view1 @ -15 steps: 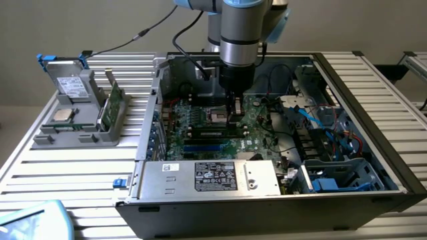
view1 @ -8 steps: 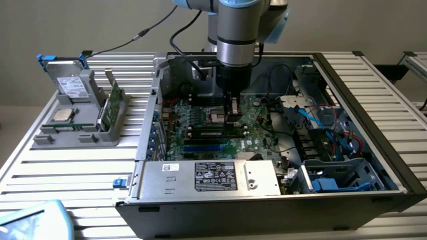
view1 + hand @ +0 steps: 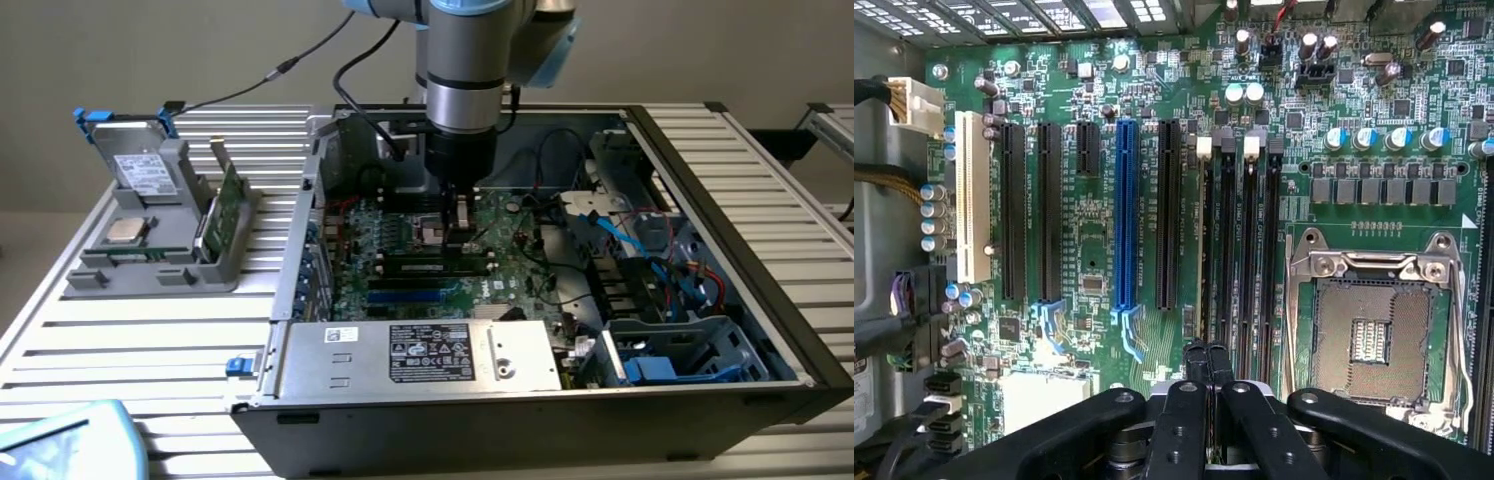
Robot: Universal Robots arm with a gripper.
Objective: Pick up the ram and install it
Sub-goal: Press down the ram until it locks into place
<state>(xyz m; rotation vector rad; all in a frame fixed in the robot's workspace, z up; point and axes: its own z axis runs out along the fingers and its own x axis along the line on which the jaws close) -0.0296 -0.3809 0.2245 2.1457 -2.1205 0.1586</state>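
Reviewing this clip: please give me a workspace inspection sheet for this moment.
Surface: slatted metal table carrying an open computer case.
Job's things: ram stands in a memory slot inside the case; memory slots lie on the motherboard.
Clutter: silver processor chip and a drive in the grey holder at the exterior view's left, outside the case; empty processor socket; power supply.
Grippers: gripper shut, low over the motherboard by the memory slots; nothing seen held.
Cables: black arm cables; blue cable inside the case.
Surroundings: plain wall; pale blue object at the table's near corner.
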